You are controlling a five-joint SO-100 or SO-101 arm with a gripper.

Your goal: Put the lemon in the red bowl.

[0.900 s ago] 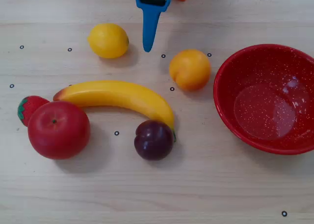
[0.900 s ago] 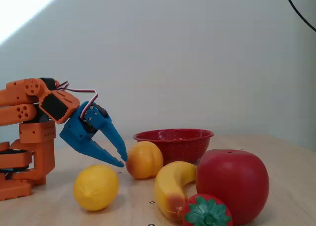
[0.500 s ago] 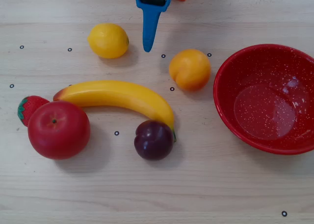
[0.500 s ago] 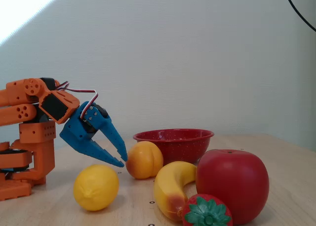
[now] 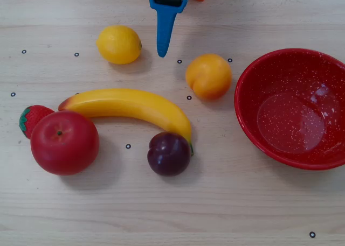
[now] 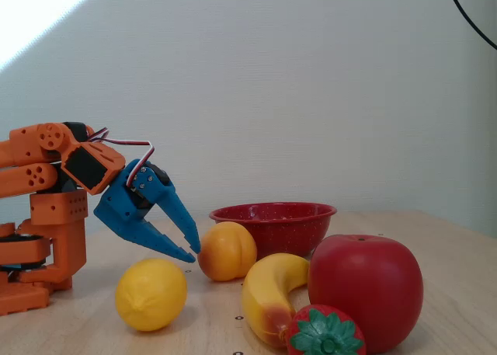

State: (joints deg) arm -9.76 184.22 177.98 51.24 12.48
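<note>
A blue gripper (image 6: 190,246) hangs with fingers apart above the wooden counter's far edge. The lemon (image 5: 119,44) lies just beside it, untouched. The red bowl (image 5: 253,74) sits empty at the right edge.

We count one lemon (image 5: 119,44), one orange-yellow fruit (image 5: 208,76), one banana (image 5: 132,105), one apple (image 5: 64,142), one strawberry (image 5: 32,119), one plum (image 5: 168,153) and one red bowl (image 5: 253,79): six fruits, one dish.
</note>
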